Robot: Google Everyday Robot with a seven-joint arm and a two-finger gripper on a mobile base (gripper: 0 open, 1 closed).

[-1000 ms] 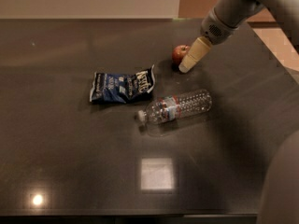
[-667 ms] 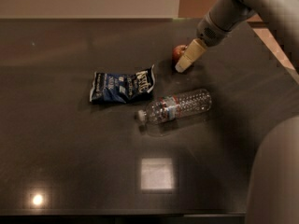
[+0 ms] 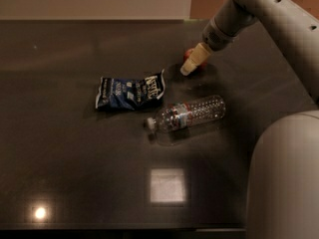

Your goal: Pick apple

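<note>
Now the gripper (image 3: pixel 188 68) has slid leftward over the last second, and its cream tip covers most of the apple (image 3: pixel 189 53). The apple has not moved from the far side of the worktop (image 3: pixel 75 183), beyond the chip bag (image 3: pixel 130 91) and bottle (image 3: pixel 187 114). Only a red sliver shows and I cannot tell how far open the gripper is, but I judge the apple not yet grasped.

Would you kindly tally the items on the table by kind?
apple: 1
chip bag: 1
bottle: 1
Total: 3
The gripper is at the apple, in front of it and hiding most of it.
</note>
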